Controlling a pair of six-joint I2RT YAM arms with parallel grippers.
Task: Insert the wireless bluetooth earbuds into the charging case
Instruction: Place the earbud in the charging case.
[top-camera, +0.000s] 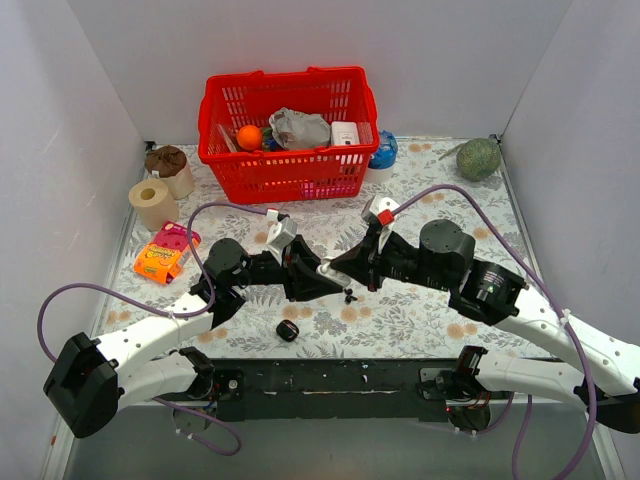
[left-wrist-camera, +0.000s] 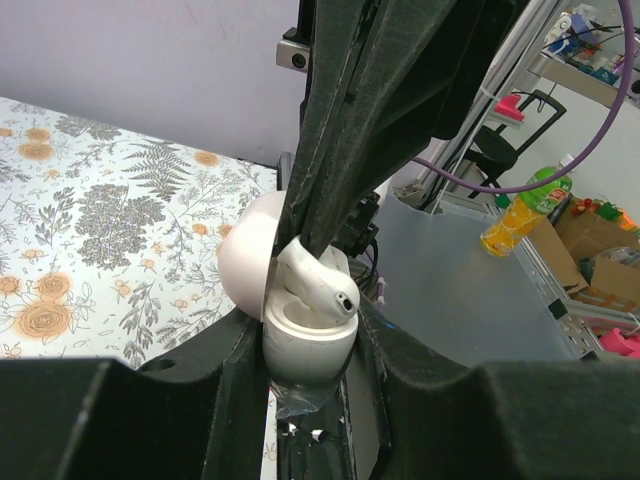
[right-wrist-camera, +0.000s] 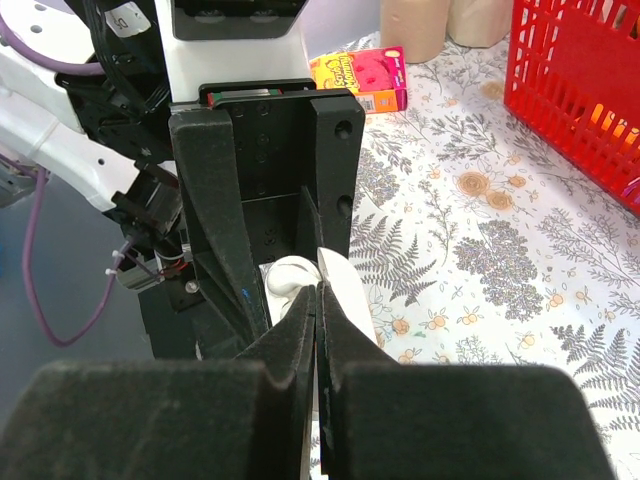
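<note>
Left pincer (left-wrist-camera: 305, 352) clamps the open white charging case (left-wrist-camera: 300, 330) over the bench (top-camera: 420, 320); I see my right pincer (right-wrist-camera: 318, 300) pinched on a white earbud (left-wrist-camera: 320, 282) sitting in that case.

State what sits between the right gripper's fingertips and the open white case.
A white earbud, its lower end in the white case; the left wrist view shows it.

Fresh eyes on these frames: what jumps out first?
The two arms meet mid-table: the left pincer clamps an open white case, and the shut right pincer has its tips on a white earbud seated in it. Next come the bright red basket of oddments at the back and a small black case lying alone near the front edge.
</note>
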